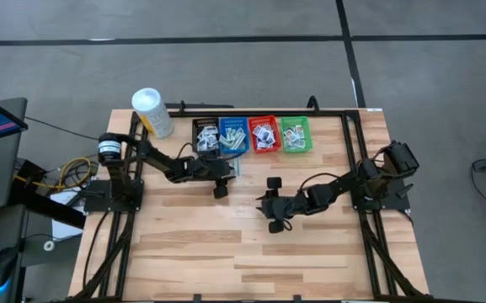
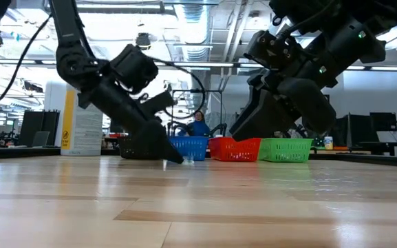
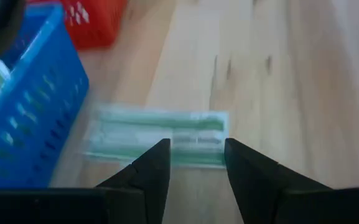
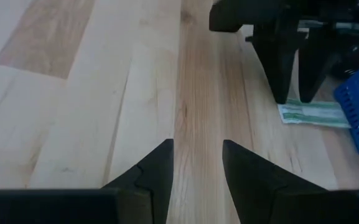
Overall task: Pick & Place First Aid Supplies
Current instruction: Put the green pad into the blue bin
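A narrow pale-green strip (image 3: 157, 135), one of the first aid supplies, lies flat on the wood just in front of the blue basket (image 3: 23, 93). My left gripper (image 3: 196, 148) stands open over it, pointing down at a slant, both fingertips side by side along the strip's near long edge. The right wrist view shows the same strip (image 4: 316, 115) under those two dark fingers (image 4: 280, 74). My right gripper (image 4: 196, 148) hovers open over bare wood near the table's middle (image 1: 269, 204), with nothing between its fingers. My left gripper's fingertips (image 3: 160, 155) stand low over the strip's long edge (image 3: 195, 155), lying across the strip. I cannot tell whether they touch it. The strip lies flat on the table.
A row of black (image 1: 206, 135), blue (image 1: 232, 135), red (image 1: 264, 133) and green (image 1: 295, 133) baskets with small packets stands at the far edge. A tall white tub (image 1: 152, 112) stands at the far left. Bare wood spreads toward the near edge.
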